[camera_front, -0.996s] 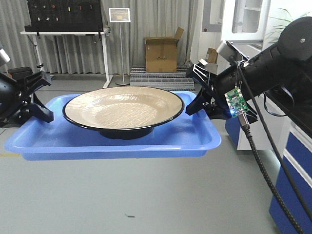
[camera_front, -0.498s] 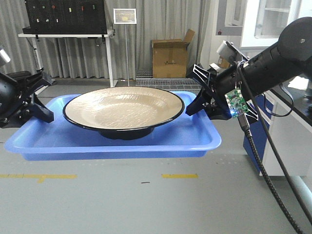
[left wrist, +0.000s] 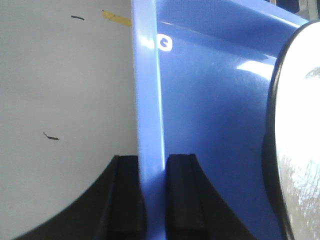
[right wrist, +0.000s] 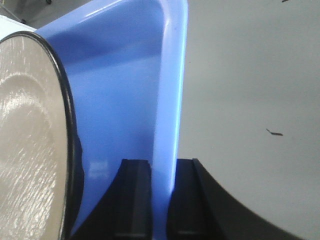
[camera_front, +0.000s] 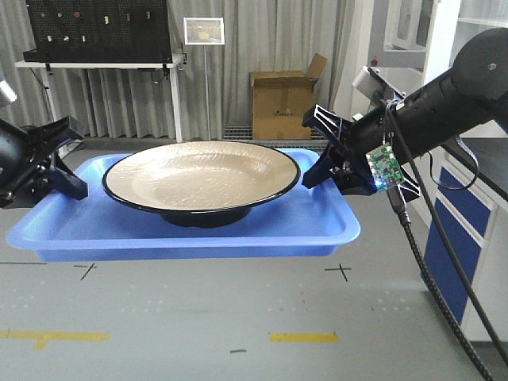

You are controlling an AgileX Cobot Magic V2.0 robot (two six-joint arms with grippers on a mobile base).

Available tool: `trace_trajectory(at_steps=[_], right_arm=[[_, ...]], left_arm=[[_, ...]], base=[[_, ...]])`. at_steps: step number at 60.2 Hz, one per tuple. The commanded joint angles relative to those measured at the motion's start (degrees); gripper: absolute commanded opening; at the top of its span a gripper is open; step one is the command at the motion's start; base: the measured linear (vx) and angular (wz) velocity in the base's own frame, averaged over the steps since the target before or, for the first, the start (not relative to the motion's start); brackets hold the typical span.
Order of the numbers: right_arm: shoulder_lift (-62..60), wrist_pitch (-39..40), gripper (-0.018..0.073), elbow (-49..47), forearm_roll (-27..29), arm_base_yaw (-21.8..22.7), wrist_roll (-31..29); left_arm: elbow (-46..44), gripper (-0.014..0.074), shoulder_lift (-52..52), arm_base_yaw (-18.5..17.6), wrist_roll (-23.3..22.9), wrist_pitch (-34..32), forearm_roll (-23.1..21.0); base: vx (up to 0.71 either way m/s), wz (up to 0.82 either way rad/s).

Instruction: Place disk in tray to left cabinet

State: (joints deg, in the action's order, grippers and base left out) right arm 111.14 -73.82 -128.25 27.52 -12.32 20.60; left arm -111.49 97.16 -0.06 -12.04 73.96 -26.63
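1. The blue tray hangs level in the air above the grey floor, carried by its two short ends, one arm to each.
2. The disk sits in the middle of the tray on its black foot, tan side up. It takes up most of the tray's width, with bare blue showing at either end.
3. The left gripper is clamped on the tray's rim. From the left wrist, its black pads press the thin blue edge from both sides, with the disk's dark rim just inboard.
4. The right gripper does the same at the other end – its pads are closed tight on the rim, and the disk lies close beside them.
5. A small green circuit board hangs off the right arm, and a thick braided cable drops from it towards the floor.
6. Beyond the tray stand a cardboard box with its flaps open and a thin sign stand. Further left is a white table with a black pegboard on it, all against a grey curtain.
7. On the right, blue-fronted bench units stand close under the right arm.
8. The floor below carries yellow tape dashes and small black crosses.
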Motion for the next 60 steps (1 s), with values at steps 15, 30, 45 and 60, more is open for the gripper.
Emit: trace_trajectory(at_steps=[15,30,45,60], right_arm=[[-3.3,0.5,-0.0001,-1.9,5.3,-0.8,-0.9],[-3.3,0.5,-0.0001,-1.9,5.3,-0.9,-0.9],[-3.3,0.5,-0.0001,-1.9,5.0,-0.9,-0.9],[-3.3,0.6,-0.0001,-1.9,4.9,-0.9,-0.9]], left_arm=[[-1.7,-0.0002,-2.9,-0.8,-0.4,-2.5,-6.1],[-1.7,-0.0002,-2.9,-0.8,-0.4,-2.5,-6.1],[-1.7,-0.0002,-2.9,-0.8,-0.4,-2.5,-6.2],[-1.7,-0.0002,-2.9,-0.8,-0.4,-2.6,-6.1]], base=[[0.58,-0.01],[0.58,0.02],[0.58,0.05],[0.59,0.05]])
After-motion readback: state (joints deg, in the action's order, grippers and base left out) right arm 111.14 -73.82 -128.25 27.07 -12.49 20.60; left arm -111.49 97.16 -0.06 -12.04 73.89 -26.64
